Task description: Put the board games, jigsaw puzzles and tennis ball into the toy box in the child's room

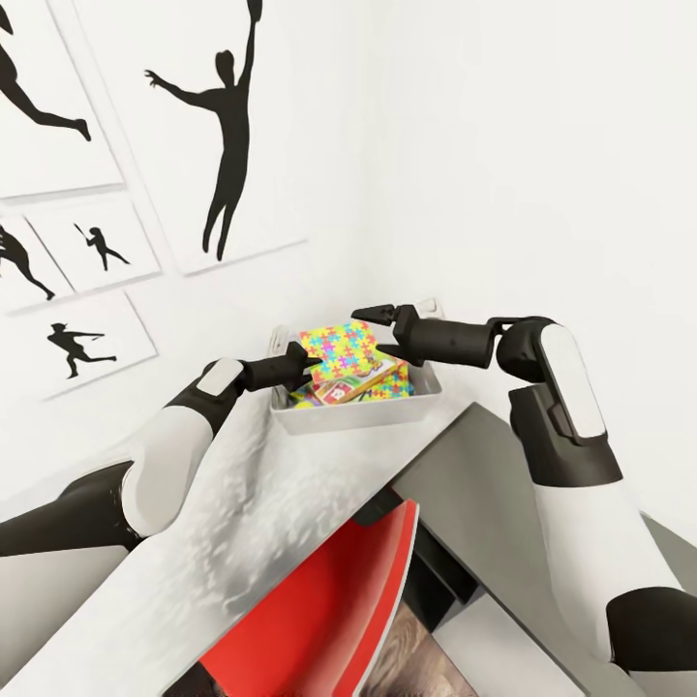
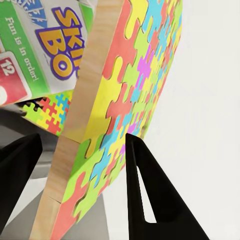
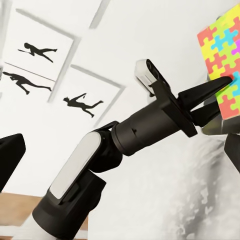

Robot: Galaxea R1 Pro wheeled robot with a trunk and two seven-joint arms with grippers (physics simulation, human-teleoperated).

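A colourful jigsaw puzzle (image 1: 336, 348) stands tilted on edge above the white toy box (image 1: 360, 414), with my left gripper (image 1: 312, 366) open around its edge. In the left wrist view the puzzle (image 2: 125, 100) sits between the black fingers (image 2: 150, 195). Inside the box lie a Skip-Bo board game (image 2: 50, 45) and a second jigsaw puzzle (image 2: 44, 112). My right gripper (image 1: 368, 331) hangs open over the box's far side, empty, just right of the puzzle. The right wrist view shows the left gripper (image 3: 225, 95) open around the puzzle (image 3: 220, 42). The tennis ball is out of view.
The box rests on a white textured tabletop (image 1: 242, 523) against a white wall hung with black silhouette pictures (image 1: 223, 126). A grey slab (image 1: 484, 484) and a red panel (image 1: 329, 610) lie close below my arms.
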